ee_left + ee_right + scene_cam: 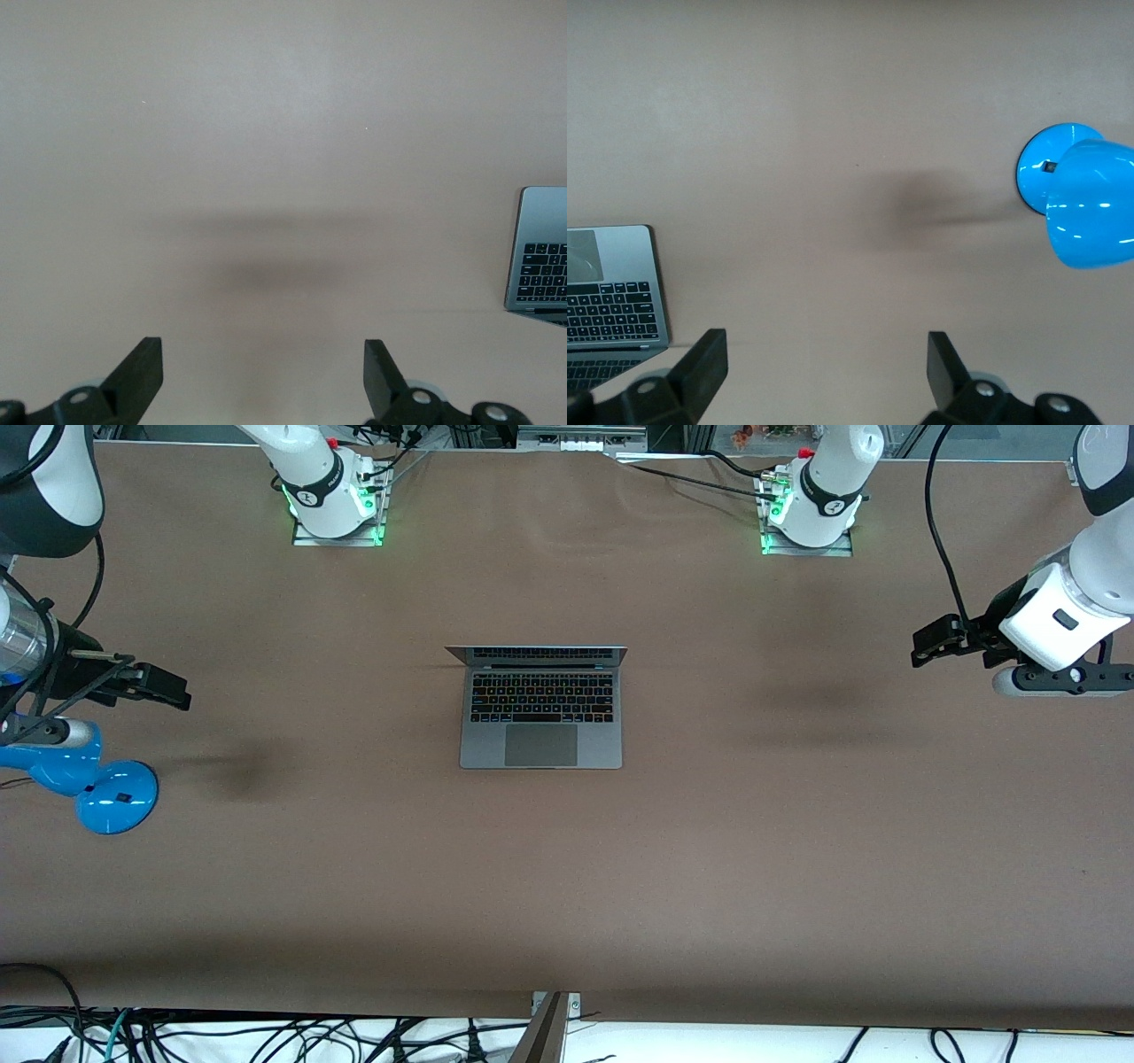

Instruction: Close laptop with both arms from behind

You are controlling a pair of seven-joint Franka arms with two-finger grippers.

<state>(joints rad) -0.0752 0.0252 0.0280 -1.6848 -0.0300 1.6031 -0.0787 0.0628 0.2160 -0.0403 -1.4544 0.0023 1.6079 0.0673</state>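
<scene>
Laptop (540, 707) sits open mid-table, screen edge toward the arm bases, trackpad toward the front camera. Table (567, 868) is brown.

Left claw (941, 642) hangs over the left arm's end of the table, jaws wide, holding nothing. Right claw (159, 686) hangs over the right arm's end, just above the blue lamp (111, 797), also wide and empty. Both are well apart from the laptop.

Step in hand, as I read it: approach. Bring both claws in over the strip between the bases and the lid, one per top corner, then push the lid toward the keyboard evenly so the hinge doesn't twist. Watch that the base doesn't slide on the cloth.

Poor view: the lid shows only as a thin strip from above, so its angle is probably near upright. The lid's back isn't visible. Wrist views catch only a laptop corner each.
</scene>
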